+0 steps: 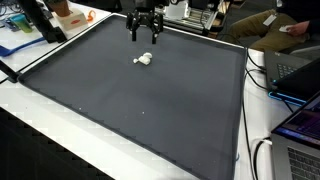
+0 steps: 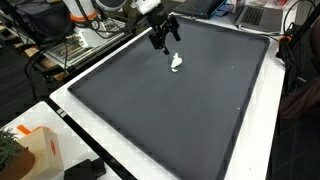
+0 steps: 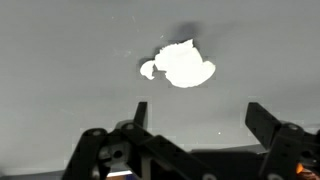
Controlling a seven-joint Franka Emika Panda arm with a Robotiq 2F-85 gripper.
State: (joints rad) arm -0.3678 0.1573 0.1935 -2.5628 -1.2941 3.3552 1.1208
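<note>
Gripper (image 3: 200, 115) is hanging released, jaws wide, over the grey mat (image 1: 120, 110). All three views are showing a side lobe on the white object (image 3: 182, 65).

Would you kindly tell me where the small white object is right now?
In both exterior views the small white object lies on the dark mat, just ahead of the open claw and apart from it, well in from the mat's edge.

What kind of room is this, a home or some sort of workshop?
Probably a lab or office workspace: a laptop and loose cables lie beside the dark mat, and a robot gripper hangs open near a small white object.
</note>
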